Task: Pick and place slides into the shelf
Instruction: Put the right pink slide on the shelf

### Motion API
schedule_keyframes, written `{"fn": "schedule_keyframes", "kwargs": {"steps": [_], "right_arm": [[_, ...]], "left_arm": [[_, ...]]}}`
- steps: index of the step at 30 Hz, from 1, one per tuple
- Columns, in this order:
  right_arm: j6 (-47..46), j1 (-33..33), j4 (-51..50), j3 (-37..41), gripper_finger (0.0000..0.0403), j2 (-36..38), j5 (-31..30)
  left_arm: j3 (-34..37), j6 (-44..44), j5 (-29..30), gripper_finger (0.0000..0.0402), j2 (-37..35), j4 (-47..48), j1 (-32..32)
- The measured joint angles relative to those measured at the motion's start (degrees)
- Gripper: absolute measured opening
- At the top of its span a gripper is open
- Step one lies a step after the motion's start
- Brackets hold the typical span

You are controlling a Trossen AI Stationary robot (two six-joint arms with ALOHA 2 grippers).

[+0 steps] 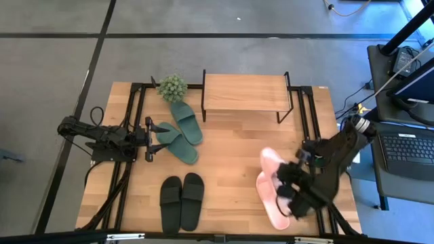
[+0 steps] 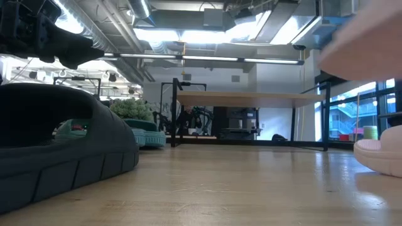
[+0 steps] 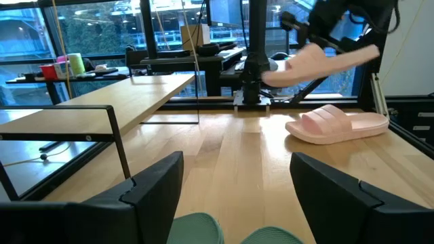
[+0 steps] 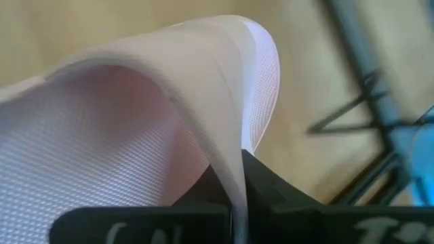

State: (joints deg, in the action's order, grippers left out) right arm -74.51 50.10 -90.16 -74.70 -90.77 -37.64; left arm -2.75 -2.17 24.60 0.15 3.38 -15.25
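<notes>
A: Where is the right hand [image 1: 290, 196], and what is its state?
B: Near the surface's [image 1: 230, 156] right front corner; its fingers are clamped on the strap of one pink slide [image 4: 135, 115], which is lifted off the surface with its long axis near level in the left wrist view.

A: And the second pink slide [image 3: 338, 123]?
B: Flat on the surface, beside the raised one.

A: The left hand [image 1: 150, 139]?
B: Fingers apart, at the green slides [image 1: 180, 132], whose long axes run diagonally toward the plant [image 1: 172, 87].

A: The rest?
B: The black slides [image 1: 182, 200] lie parallel, front to back. The shelf [image 1: 245, 93] stands at the far edge.
</notes>
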Motion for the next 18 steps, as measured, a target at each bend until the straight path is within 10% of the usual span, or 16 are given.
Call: {"fn": "schedule_keyframes", "kwargs": {"steps": [18], "right_arm": [[65.40, -46.19, 10.47, -14.63, 0.0012, 6.54, -17.20]], "left_arm": [[-0.01, -0.03, 0.00, 0.0263, 0.01, 0.00, 0.00]]}}
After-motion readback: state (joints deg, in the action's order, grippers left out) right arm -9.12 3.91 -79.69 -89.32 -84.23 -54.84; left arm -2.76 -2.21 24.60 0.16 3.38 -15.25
